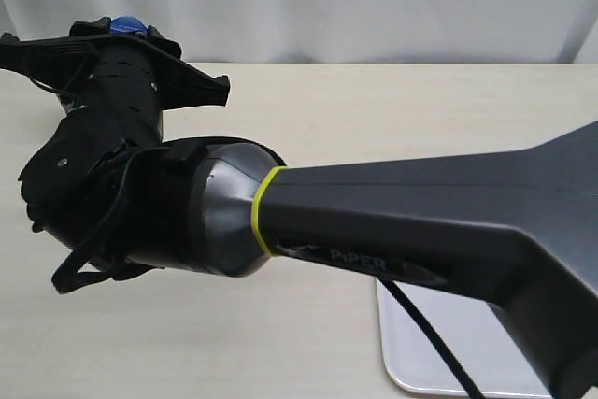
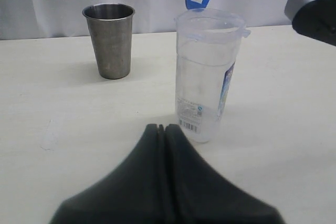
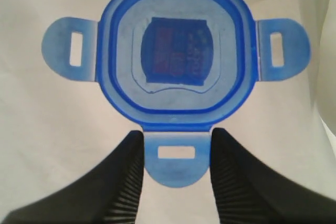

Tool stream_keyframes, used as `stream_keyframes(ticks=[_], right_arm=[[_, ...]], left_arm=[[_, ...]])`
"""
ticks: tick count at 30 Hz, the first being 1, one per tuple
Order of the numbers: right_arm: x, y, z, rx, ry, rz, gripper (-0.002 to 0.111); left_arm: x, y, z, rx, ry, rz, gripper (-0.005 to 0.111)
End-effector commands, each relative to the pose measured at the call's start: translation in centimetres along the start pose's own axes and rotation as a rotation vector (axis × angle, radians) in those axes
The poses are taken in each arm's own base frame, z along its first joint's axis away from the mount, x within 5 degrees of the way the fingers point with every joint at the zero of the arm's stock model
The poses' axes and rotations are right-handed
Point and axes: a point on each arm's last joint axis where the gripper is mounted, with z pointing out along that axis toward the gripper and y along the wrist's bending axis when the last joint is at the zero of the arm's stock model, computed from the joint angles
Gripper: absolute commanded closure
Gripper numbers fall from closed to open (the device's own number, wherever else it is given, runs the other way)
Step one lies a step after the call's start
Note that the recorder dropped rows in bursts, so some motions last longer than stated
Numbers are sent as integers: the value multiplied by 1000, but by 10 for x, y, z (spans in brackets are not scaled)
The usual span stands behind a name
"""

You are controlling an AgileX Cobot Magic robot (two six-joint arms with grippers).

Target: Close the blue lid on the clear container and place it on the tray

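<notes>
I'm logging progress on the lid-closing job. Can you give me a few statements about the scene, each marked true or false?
1. The blue lid is snapped onto the clear container. False: the right gripper holds it by one flap above the open rim.
2. The left gripper has its jaws shut on nothing. True.
3. A metal cup stands upright on the table. True.
4. The clear container stands on the tray. False: it stands on the table.
</notes>
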Motion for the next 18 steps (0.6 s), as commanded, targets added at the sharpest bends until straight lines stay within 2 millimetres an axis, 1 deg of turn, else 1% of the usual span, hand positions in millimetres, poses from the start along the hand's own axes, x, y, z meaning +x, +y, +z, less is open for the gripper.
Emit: stream_keyframes(ticks=[1, 4, 8, 11, 14, 18], right_arm=[[-1, -7, -9, 18, 10, 8, 104], [-3, -11, -13, 30, 4, 8, 104], [-11, -6, -15, -33, -73, 24, 104], [-11, -7, -15, -30, -68, 20, 104], [-12, -9, -19, -23, -71, 19, 104], [-20, -11, -27, -45, -129, 34, 104]], left_arm=[[-1, 0, 0, -4, -12, -1, 107], [-1, 0, 0, -4, -12, -1, 107], [-1, 0, 0, -4, -12, -1, 107], [-1, 0, 0, -4, -12, -1, 107], [-1, 0, 0, -4, -12, -1, 107], [-1, 0, 0, -4, -12, -1, 107]])
